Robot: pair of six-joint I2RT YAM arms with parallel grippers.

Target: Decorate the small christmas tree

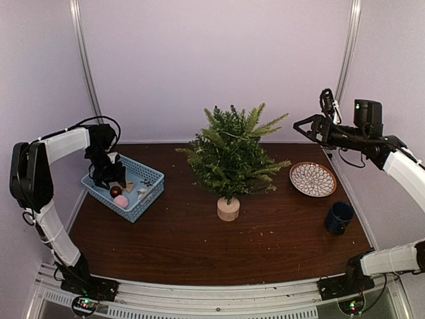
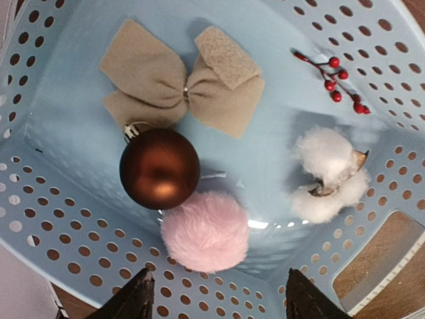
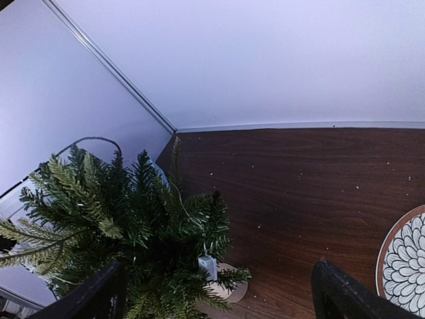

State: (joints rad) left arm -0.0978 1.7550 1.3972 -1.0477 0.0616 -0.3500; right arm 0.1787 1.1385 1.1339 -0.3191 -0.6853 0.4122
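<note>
The small christmas tree (image 1: 231, 156), a bushy dark-green fir on a round pale wooden base, stands mid-table, no ornament showing on it. Picking a first decoration looks to be the step in hand. The left gripper (image 2: 216, 299) points straight down into the pale blue perforated plastic basket (image 2: 40, 219), jaws apart and empty, just above the fluffy pink pompom (image 2: 204, 231) beside the matte brown bauble (image 2: 159, 168). The next move calls for dropping lower and squeezing gently. The right gripper (image 1: 307, 126) hovers high beside the tree, wide open, holding nothing.
</note>
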